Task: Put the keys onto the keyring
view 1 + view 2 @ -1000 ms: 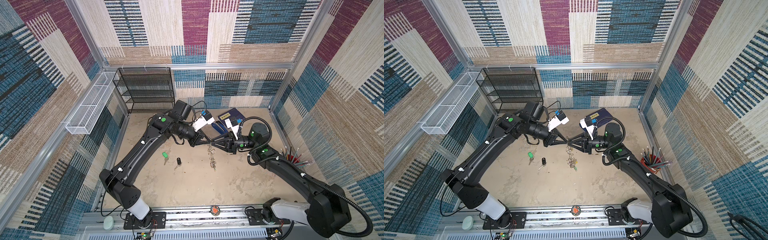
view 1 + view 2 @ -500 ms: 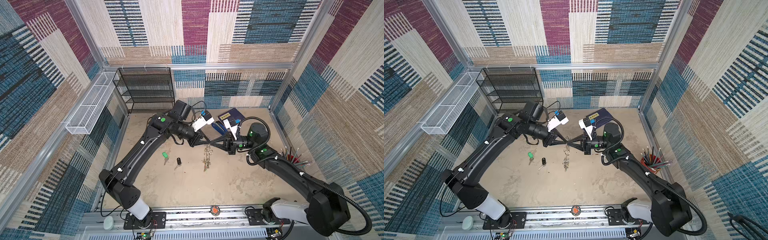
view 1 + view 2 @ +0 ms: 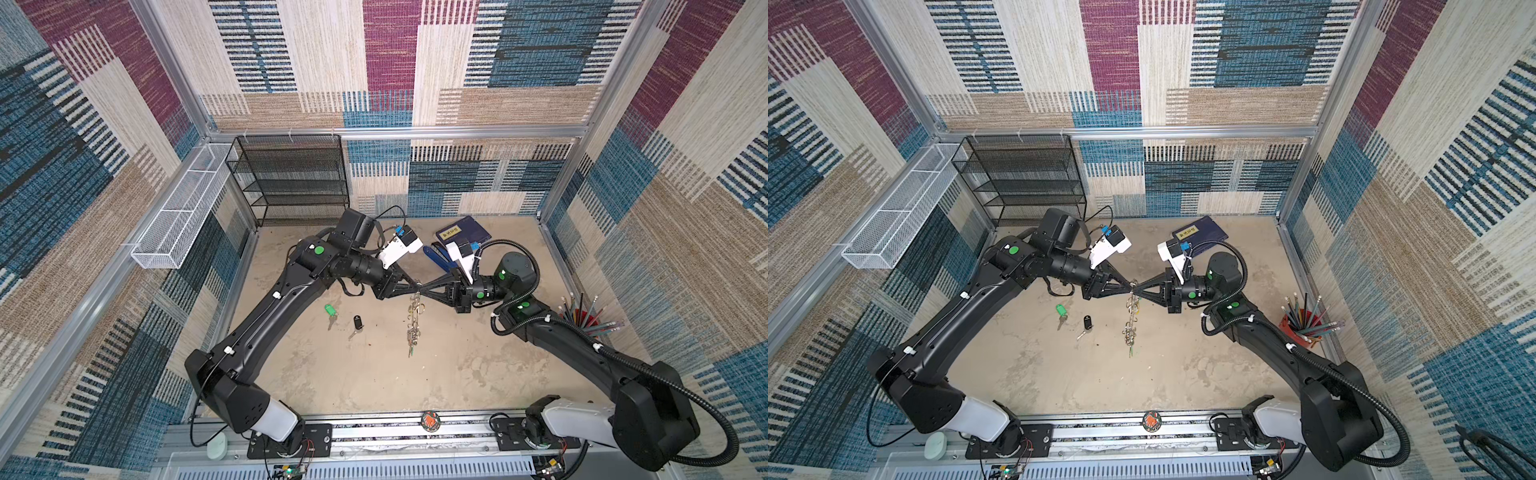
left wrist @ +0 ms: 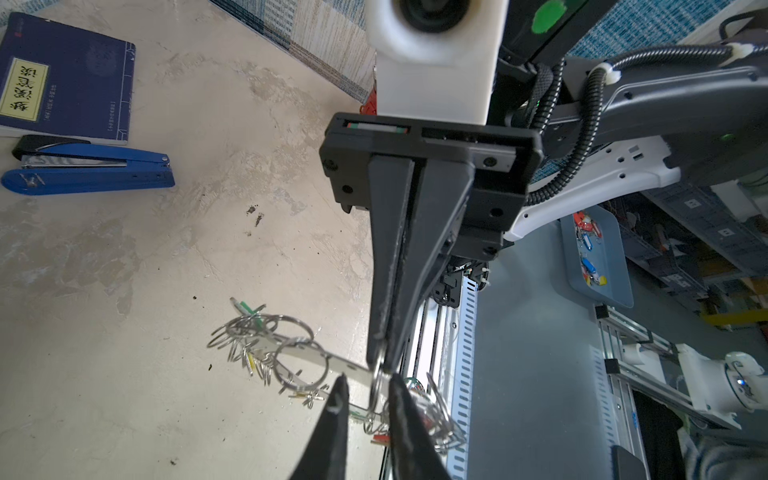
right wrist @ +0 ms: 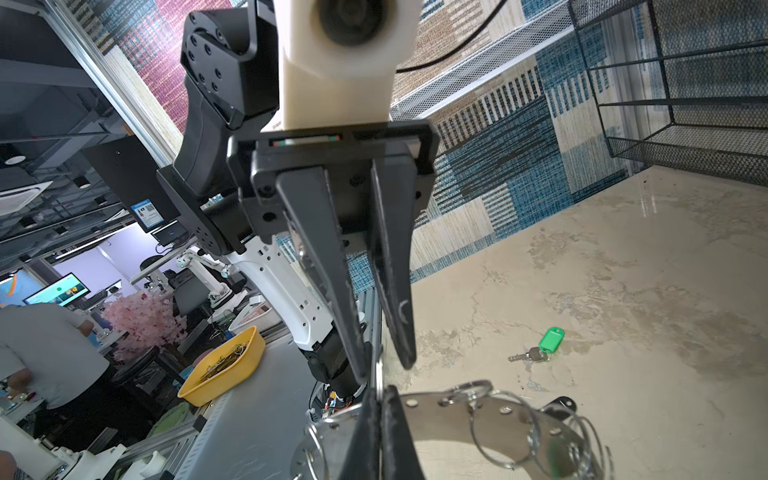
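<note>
Right tool [image 5: 380, 395] clamped on keyring [image 3: 412, 328] rim; keyring hangs edge-on above the surface [image 3: 374, 374]. Left tool [image 4: 365, 388] narrow, tips either side of the same rim, gap visible. Green key [image 3: 329, 311] and black key [image 3: 357, 323] lie on the surface, left-arm side, near each other.

Bright, even light, shadows soft. Both top views sharp, walls bowed at edges by the wide lens. Right wrist: close-up keyring [image 5: 440, 409] blurred, glare streak on desk [image 5: 645, 208].
</note>
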`<state>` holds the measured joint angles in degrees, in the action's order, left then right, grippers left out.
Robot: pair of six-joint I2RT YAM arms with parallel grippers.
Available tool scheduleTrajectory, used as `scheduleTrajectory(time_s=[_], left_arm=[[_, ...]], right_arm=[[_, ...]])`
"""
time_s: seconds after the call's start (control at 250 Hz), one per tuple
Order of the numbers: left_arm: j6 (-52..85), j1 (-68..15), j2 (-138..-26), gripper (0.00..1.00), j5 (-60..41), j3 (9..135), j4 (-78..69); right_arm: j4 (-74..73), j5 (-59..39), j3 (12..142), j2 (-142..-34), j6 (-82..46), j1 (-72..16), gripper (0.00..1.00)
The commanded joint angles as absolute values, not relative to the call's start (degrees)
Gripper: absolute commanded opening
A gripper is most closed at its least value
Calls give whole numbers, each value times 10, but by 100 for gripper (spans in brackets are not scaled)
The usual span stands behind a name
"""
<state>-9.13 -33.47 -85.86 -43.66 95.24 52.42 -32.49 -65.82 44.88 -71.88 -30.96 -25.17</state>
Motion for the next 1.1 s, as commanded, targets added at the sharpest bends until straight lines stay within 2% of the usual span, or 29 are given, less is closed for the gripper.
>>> scheduleTrajectory(time_s=[0.0,0.224,0.4,0.552,0.932,1.096], left_arm=[[-33,-316,-827,30,-475,909,434],[97,-273,-738,47,-532,768,239],[180,-276,-721,51,-576,699,114],[202,-293,-723,52,-574,674,76],[222,-322,-746,33,-559,665,41],[228,-326,-749,20,-555,665,33]], right_arm=[[-399,-657,448,-720,-345,-253,0],[-429,-644,441,-717,-365,-253,0],[-487,-634,429,-725,-404,-253,0],[-531,-626,420,-730,-435,-253,0],[-538,-623,417,-729,-442,-253,0],[-537,-624,415,-728,-442,-253,0]])
